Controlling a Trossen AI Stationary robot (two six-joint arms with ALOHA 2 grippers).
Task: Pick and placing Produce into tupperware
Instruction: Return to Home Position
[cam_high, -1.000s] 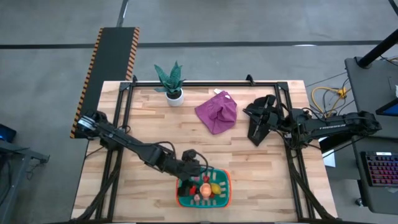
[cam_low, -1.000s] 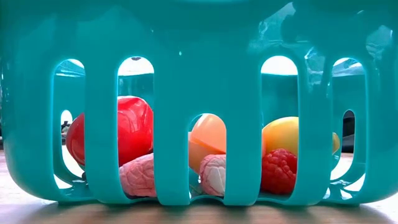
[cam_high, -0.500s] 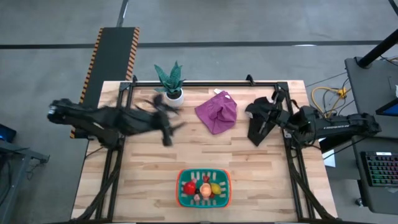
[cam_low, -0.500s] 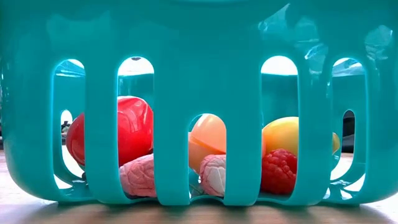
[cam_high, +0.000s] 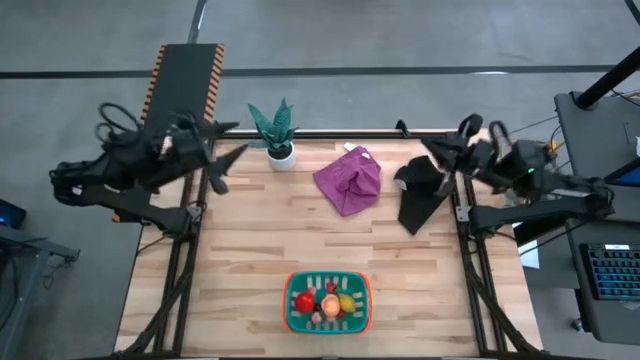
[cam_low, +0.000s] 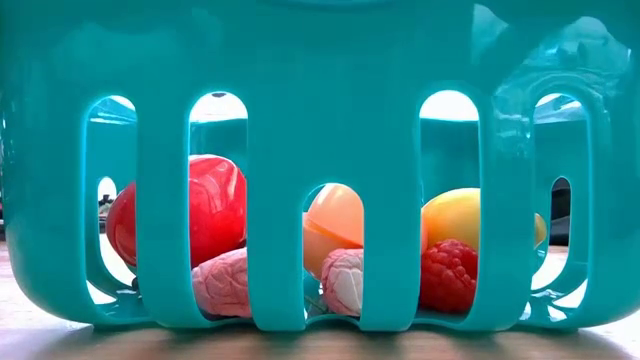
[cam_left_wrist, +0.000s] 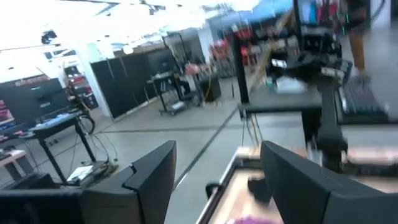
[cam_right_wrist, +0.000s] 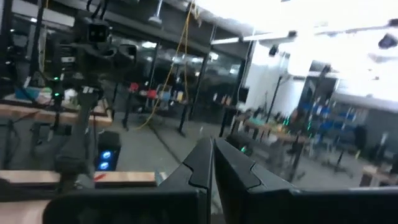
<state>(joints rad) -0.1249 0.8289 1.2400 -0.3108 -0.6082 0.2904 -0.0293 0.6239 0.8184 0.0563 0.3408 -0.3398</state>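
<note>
High view gives us the tupperware (cam_high: 328, 273) close to the middle of the tabletop's (cam_high: 250, 250) near edge, with the produce (cam_high: 326, 301) lying inside it. Through its slotted wall in the low view we make out a red piece (cam_low: 205, 210), a peach-orange one (cam_low: 335, 215), a yellow one (cam_low: 455, 215), a raspberry (cam_low: 450, 275) and pale pink pieces (cam_low: 225, 285). Our left tool (cam_left_wrist: 217, 152) hangs over the far left corner, fingers spread, holding nothing. Our right tool (cam_right_wrist: 211, 152) is by the right edge near the far corner, fingers pressed together, empty. A purple cloth (cam_high: 348, 180) and a potted plant (cam_high: 275, 135) sit toward the far edge.
</note>
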